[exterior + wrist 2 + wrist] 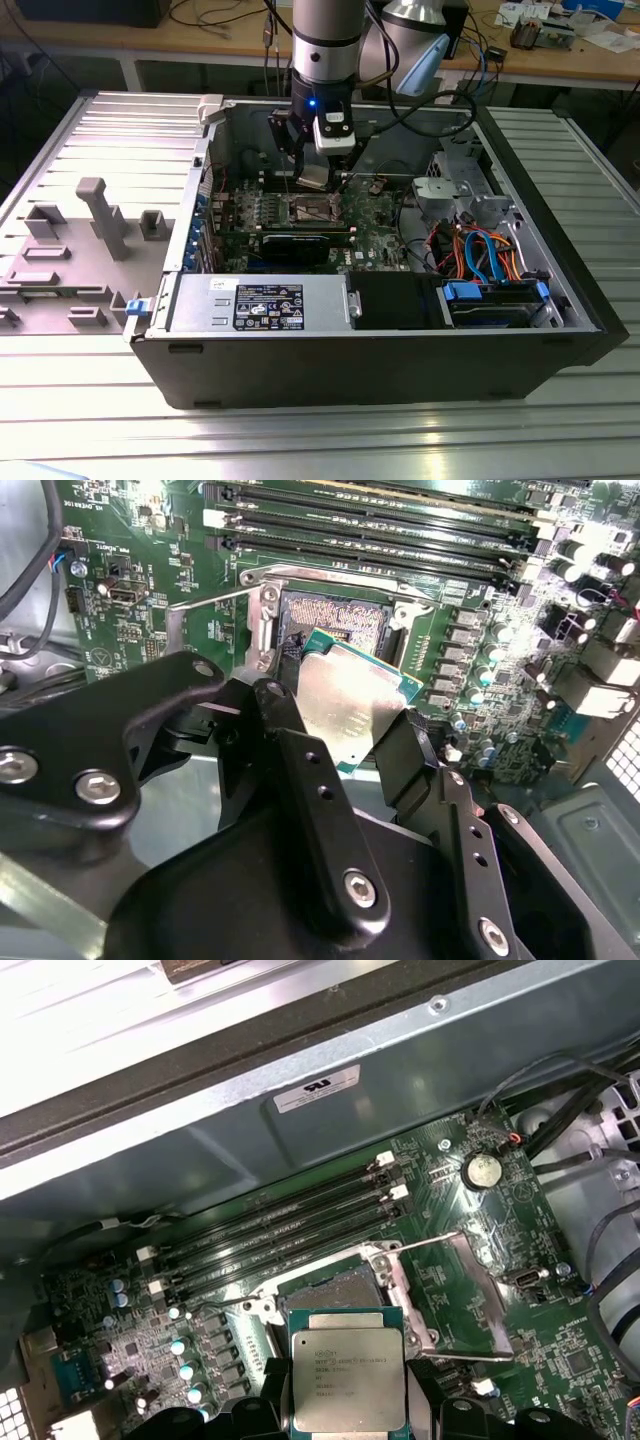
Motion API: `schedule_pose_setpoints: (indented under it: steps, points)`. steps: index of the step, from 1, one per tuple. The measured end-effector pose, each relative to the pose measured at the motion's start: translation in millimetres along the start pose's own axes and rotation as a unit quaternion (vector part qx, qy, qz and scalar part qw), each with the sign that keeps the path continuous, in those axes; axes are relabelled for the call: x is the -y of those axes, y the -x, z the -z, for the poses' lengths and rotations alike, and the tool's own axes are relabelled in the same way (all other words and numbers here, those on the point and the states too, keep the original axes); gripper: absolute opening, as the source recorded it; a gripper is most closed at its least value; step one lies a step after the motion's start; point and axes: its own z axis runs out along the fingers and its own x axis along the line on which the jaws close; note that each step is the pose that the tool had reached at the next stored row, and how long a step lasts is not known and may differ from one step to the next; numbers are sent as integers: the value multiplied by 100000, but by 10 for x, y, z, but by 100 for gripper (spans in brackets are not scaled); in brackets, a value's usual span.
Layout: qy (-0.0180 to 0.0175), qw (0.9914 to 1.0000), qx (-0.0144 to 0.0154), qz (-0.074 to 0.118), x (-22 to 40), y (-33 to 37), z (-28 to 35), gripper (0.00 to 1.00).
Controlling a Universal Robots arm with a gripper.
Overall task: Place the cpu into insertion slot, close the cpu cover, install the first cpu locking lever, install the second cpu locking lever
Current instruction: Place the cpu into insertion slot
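Observation:
My gripper (pixel 350 735) is shut on the cpu (pixel 350 695), a flat square chip with a silver-grey top, pinched by its edges between the black fingers (pixel 295 750). The cpu (pixel 347 1375) hangs tilted just above and beside the insertion slot (pixel 335 1290), a square socket with a silver rim on the green board. The slot's contact field (pixel 335 615) lies bare. The cpu cover (pixel 485 1285) stands swung open beside the socket, with a thin wire lever raised near it. In the exterior view the gripper (pixel 313 180) is inside the open computer case, over the insertion slot (pixel 312 210).
Long black memory slots (pixel 290 1220) run beside the socket. The case wall (pixel 300 1130) is close behind them. A power supply (pixel 260 305) and a drive bay with coloured cables (pixel 485 265) fill the case's near side. A grey fixture (pixel 100 215) stands at the exterior view's left.

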Motion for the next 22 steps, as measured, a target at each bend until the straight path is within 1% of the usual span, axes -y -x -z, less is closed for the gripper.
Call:
schedule_pose_setpoints:
  steps: [4, 22]
  points:
    - [9, 99998, 42, -652, 0, 0, 0, 55]
    - [39, 99976, 135, -2170, 0, 0, -1, 55]
